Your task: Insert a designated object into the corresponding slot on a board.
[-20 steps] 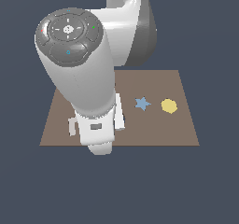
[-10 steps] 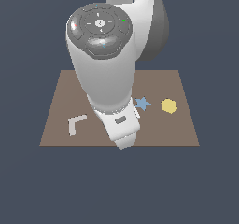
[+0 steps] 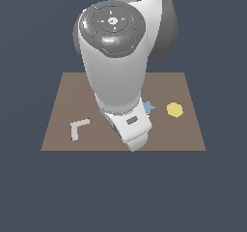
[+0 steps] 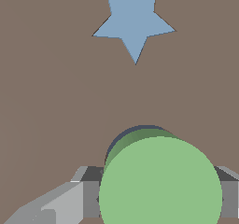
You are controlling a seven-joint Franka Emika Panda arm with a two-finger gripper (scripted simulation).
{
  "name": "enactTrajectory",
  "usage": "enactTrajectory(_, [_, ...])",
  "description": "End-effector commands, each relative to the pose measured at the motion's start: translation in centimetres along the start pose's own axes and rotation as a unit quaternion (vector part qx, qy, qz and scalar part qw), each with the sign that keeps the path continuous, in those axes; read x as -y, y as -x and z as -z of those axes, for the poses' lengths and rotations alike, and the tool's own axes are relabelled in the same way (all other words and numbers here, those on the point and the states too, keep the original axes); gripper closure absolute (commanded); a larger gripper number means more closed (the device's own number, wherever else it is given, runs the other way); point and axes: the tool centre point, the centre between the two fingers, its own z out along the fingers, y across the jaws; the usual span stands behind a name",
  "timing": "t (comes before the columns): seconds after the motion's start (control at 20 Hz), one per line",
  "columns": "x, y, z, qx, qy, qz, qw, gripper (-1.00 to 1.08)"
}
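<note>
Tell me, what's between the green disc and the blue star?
Nothing: in the wrist view only bare brown board lies between the disc and the star.

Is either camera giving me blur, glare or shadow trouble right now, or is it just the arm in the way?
Exterior view: evenly lit and sharp, no glare; the arm hides the middle of the board and half the blue star. Wrist view: crisp but very close, so the green disc fills the foreground, with a dark crescent at its far edge, shadow or hole, I cannot tell.
</note>
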Motion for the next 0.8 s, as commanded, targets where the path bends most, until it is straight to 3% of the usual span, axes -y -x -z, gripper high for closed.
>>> enactTrajectory(0.0, [0.01, 0.02, -0.05, 0.0, 0.0, 0.0, 1.0, 1.08])
enactTrajectory(0.25, [0.05, 0.01, -0.96, 0.0, 0.0, 0.002, 1.0, 1.08])
enactTrajectory(0.3, [0.05, 0.01, -0.96, 0.0, 0.0, 0.002, 1.0, -0.92])
enactTrajectory(0.75, [0.05, 0.01, -0.96, 0.0, 0.0, 0.002, 1.0, -0.92])
